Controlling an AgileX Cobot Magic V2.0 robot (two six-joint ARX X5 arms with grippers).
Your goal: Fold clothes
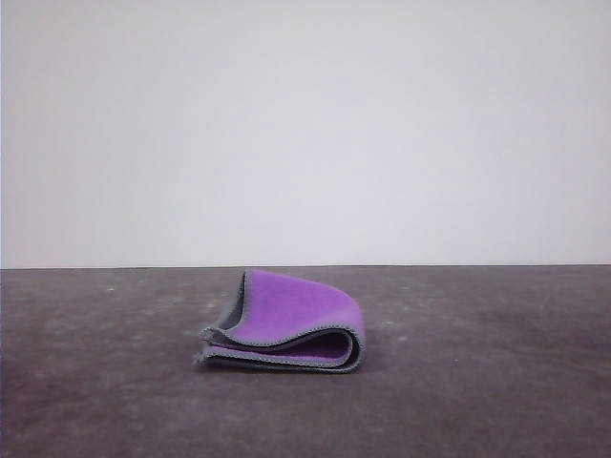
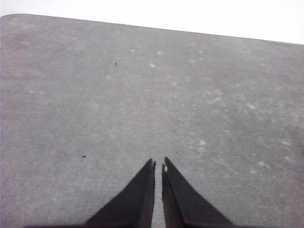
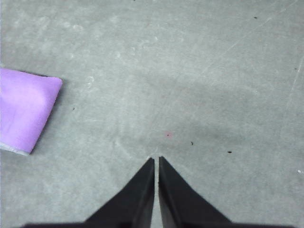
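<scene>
The left tool [image 2: 158,164] hangs over a bare part of the grey tabletop [image 2: 95,104]. Its two dark fingers [image 2: 137,194] are pressed almost together, with only a thin line of grey between them. It holds nothing. The tabletop under it has little pale specks and a few tiny dark dots, and its far edge meets a white wall. In the front view, the cloth [image 1: 291,320] lies near the middle of the tabletop [image 1: 496,382], a bit to the left of the middle. It is folded over on itself, so it makes a small soft pile with layers. The purple side faces up on the top flap. The dark grey side shows at the left end, where the flap lifts up a little. A light grey sewn edge runs along the front of the layers. The fold on the right end is round and puffy, not pressed flat. Nothing touches the cloth. Behind the tabletop there is a plain white wall [image 1: 305,124]. The right tool [image 3: 156,159] also hangs over the bare tabletop [image 3: 213,85]. Its fingers [image 3: 135,194] are shut close, with just a thin gap, and it has nothing in them. In the right wrist view, the purple cloth [image 3: 23,114] lies off to one side, well apart from the fingers. One rounded corner of it and a bit of its pale edge show there.
</scene>
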